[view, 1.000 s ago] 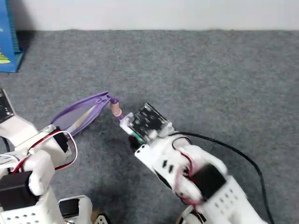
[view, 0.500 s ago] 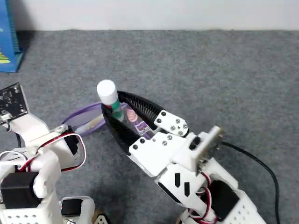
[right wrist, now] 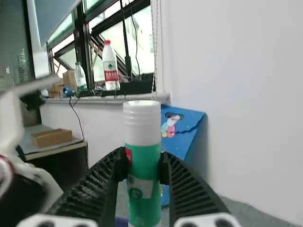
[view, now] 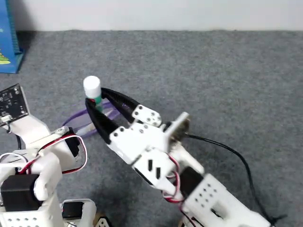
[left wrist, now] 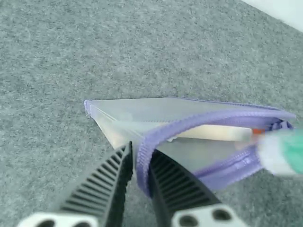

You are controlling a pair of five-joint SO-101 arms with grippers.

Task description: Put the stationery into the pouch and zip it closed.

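Observation:
A clear pouch [left wrist: 170, 137] with a purple zipper is held up above the grey carpet, its mouth gaping; a pale stick lies inside it. My left gripper [left wrist: 138, 172] is shut on the pouch's purple zipper edge near one end. My right gripper [view: 98, 109] is shut on a green glue stick [view: 93, 92] with a white cap, held upright above the pouch [view: 85, 119]. In the right wrist view the glue stick [right wrist: 141, 161] stands between the black fingers [right wrist: 102, 184]. Its blurred tip [left wrist: 281, 151] hangs by the pouch's open end.
A blue box [view: 8, 42] stands at the far left by the white wall. Grey carpet [view: 227, 85] stretches free to the right and behind. A black cable [view: 232, 153] trails from the right arm. The left arm's base [view: 33, 189] sits at the near left.
The right arm has swung up and to the left, bringing the glue stick from beside the pouch's end to above the pouch. The left arm has hardly moved over the last half second.

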